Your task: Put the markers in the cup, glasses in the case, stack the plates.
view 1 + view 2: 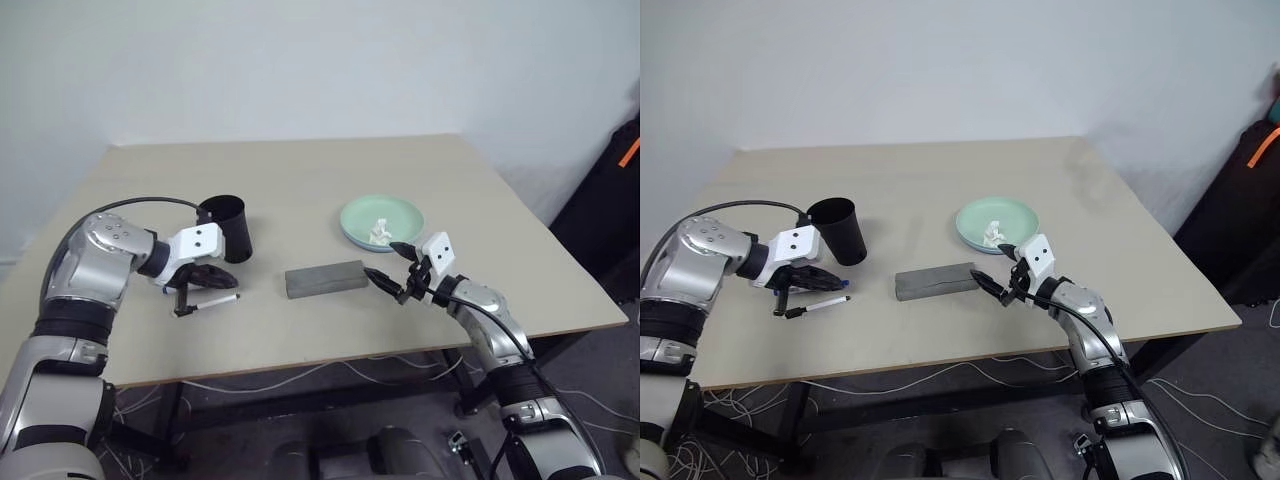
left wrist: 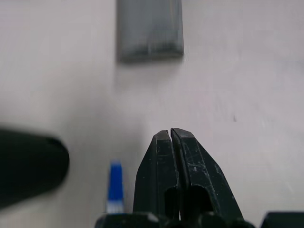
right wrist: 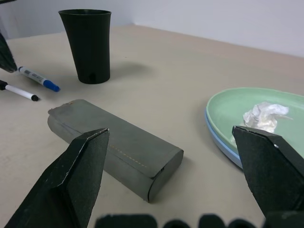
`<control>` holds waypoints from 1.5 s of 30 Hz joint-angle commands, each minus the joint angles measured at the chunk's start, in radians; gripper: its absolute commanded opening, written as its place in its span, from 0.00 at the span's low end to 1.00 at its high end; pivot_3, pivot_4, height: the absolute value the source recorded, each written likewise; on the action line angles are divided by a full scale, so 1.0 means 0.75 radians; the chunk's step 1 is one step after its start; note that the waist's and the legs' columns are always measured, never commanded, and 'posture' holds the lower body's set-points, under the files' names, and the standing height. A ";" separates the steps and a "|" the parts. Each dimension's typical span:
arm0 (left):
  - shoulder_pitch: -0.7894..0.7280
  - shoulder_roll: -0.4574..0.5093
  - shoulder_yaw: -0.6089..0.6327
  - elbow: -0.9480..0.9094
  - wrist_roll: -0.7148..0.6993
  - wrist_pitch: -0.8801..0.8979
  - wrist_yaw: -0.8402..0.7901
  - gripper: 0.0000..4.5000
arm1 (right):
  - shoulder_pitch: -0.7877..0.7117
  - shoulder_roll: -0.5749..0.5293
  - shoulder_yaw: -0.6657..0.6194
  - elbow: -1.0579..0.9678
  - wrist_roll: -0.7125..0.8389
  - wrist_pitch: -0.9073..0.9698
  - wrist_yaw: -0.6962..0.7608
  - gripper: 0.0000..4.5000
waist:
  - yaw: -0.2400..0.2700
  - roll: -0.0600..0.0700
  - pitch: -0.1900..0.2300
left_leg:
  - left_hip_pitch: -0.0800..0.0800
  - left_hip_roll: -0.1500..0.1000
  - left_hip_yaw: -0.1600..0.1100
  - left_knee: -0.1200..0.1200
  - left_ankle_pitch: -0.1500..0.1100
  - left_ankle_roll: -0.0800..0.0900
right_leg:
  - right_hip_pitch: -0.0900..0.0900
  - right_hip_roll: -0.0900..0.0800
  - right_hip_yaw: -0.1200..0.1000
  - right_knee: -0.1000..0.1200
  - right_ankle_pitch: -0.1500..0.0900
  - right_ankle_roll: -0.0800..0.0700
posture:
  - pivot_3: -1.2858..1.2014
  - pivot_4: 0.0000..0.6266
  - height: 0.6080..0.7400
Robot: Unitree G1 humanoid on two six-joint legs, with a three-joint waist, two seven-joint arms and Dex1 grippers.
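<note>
Left gripper (image 1: 183, 297) pinched shut, empty, above 2 markers; right gripper (image 1: 997, 279) spread wide at the case (image 1: 935, 280) end.

Head cam: black-capped marker (image 1: 213, 300) lies just under the L fingers, cup (image 1: 226, 229) upright beside it. R wrist cam alone shows the blue-capped marker (image 3: 39, 79) clearly next to the black one, plus a blue plate (image 3: 219, 140) under the green plate (image 3: 232, 109); crumpled white lump (image 3: 263, 115), maybe tissue, on top. Case closed btw both hands.

Two markers (image 3: 29, 83), two plates (image 3: 223, 111), one cup (image 3: 87, 45), one case (image 3: 118, 147).
</note>
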 commanded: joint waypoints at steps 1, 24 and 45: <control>0.011 0.061 -0.011 0.017 -0.010 0.014 -0.080 0.09 | -0.053 0.009 -0.012 0.010 0.008 -0.032 0.009 1.00 | 0.000 0.000 0.000 | 0.000 0.000 0.000 0.000 0.000 0.000 | 0.000 0.000 0.000 0.000 0.000 0.000 | 0.52 0.00 1.00; -0.155 0.033 -0.184 0.414 0.236 -0.169 -0.030 0.56 | -0.088 0.060 0.020 0.081 -0.006 -0.022 0.025 1.00 | 0.001 -0.001 0.000 | -0.001 -0.001 0.001 0.000 0.000 0.000 | -0.001 0.000 0.000 0.001 0.000 0.000 | 0.52 0.00 1.00; -0.199 -0.087 -0.204 0.584 0.299 -0.238 0.050 0.07 | -0.047 0.056 0.014 0.041 -0.003 -0.014 -0.002 1.00 | 0.001 0.000 -0.001 | 0.001 -0.001 0.000 0.002 0.000 0.000 | 0.001 -0.001 -0.001 0.003 0.000 0.000 | 0.52 0.00 1.00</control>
